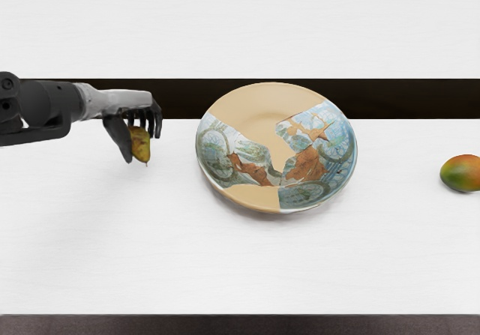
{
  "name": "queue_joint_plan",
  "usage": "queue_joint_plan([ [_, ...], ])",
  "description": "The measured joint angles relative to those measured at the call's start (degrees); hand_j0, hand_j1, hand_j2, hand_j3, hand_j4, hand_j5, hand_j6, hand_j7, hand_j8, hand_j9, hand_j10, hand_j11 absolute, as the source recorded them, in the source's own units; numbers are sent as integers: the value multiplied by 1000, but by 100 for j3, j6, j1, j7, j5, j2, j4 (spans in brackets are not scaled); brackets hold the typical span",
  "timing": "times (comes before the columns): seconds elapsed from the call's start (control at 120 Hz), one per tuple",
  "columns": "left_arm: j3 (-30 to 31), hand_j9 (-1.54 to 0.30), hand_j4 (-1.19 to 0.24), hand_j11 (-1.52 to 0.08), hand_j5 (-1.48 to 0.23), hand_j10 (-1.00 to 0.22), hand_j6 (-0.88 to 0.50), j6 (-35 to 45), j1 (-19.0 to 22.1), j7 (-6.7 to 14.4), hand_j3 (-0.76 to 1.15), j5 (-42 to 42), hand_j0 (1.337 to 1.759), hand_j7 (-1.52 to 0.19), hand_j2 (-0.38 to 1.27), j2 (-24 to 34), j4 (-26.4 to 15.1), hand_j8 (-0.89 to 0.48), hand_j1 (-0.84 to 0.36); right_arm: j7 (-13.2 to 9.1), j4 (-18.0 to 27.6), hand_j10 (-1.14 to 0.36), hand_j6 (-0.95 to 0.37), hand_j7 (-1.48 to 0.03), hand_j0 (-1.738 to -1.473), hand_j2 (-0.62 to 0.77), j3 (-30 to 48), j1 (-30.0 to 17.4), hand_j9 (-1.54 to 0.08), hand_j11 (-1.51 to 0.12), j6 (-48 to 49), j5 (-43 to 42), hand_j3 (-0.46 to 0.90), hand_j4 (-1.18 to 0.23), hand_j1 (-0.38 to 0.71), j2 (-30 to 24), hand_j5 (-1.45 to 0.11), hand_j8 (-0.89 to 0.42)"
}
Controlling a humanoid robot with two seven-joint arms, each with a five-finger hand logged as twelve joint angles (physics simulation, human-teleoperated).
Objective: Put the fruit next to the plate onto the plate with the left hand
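Yellow-brown, small and pointed, the fruit [140,144] hangs pinched in the curled dark fingers of the left robot hand [136,121], left of the round tan plate with blue-and-rust patterning [255,106] and clear of its rim. The grasp looks done; carrying it right and releasing it remain. A red-green mango [460,172] lies far right on the white table [225,260].

The left arm [45,109] comes in from the left edge and lies almost level, dark in its thick part and light grey toward the wrist. Its robot hand [135,127] hangs down from the wrist. The dark fingers [154,119] are curled around a small fruit [141,145], with one longer digit on its left side.
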Motion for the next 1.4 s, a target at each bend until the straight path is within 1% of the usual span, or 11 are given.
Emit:
queue_joint_plan([
  [0.067,-19,-930,-701,-939,-946,-686,-570,-394,-209,-101,0,-339,1655,-941,477,-4,-13,-516,-227,0,0,0,0,0,-1658,0,0,0,0,0,0,0,0,0,-349,0,0,0],
  [0.258,-53,-928,-694,-939,-958,-678,-555,-1074,-619,-196,0,-1028,1656,-939,484,-65,-18,-513,-243,0,0,0,0,0,-1658,0,0,0,0,0,0,-1,0,0,-349,0,0,0],
  [0.55,-689,-925,-691,-937,-961,-669,-551,-1204,-577,-183,0,-1460,1656,-931,472,-653,267,-515,-255,0,0,0,0,0,-1658,0,0,0,0,0,0,0,0,0,-349,0,0,0],
  [0.592,-781,-924,-690,-934,-959,-666,-550,-1207,-566,-175,0,-1490,1656,-929,518,-923,391,-506,-265,0,0,0,0,0,-1658,0,0,0,0,0,0,-1,0,0,-349,0,0,0],
  [0.6,-797,-924,-689,-933,-960,-660,-545,-1207,-568,-173,0,-1504,1657,-930,433,-957,417,-495,-249,0,0,0,0,0,-1658,0,0,0,0,0,0,-2,0,0,-349,0,0,0],
  [0.608,-811,-924,-689,-933,-960,-659,-545,-1207,-569,-171,0,-1506,1657,-930,433,-1003,446,-499,-251,0,0,0,0,0,-1658,0,0,0,0,0,0,-2,0,0,-349,0,0,0],
  [0.85,-963,-918,-684,-922,-955,-644,-506,-1196,-418,-140,0,-1552,1657,-931,583,-2341,1525,-459,-335,0,0,0,0,0,-1658,0,0,0,0,0,0,-1,0,0,-349,0,0,0],
  [1.092,-972,-916,-667,-916,-962,-612,-498,-1197,-159,-135,0,-1528,1657,-937,758,-3093,2519,-441,-425,0,0,0,0,0,-1658,0,0,0,0,0,0,-2,0,0,-349,0,0,0],
  [1.233,-978,-888,-657,-891,-919,-631,-524,-1171,-157,-135,0,-1521,1657,-897,689,-3213,2704,-461,-395,0,0,0,0,0,-1658,0,0,0,0,0,0,-1,0,0,-349,0,0,0],
  [1.283,-983,-839,-628,-844,-863,-629,-522,-1138,-100,-135,0,-1534,1657,-847,594,-3267,2740,-465,-363,0,0,0,0,0,-1658,0,0,0,0,0,0,-1,0,0,-349,0,0,0],
  [1.4,-1031,-634,-478,-637,-648,-479,-418,-978,-25,-139,0,-1571,1658,-639,363,-3308,2788,-386,-200,0,0,0,-1,0,-1658,0,0,0,0,0,0,-1,0,0,-349,0,0,0],
])
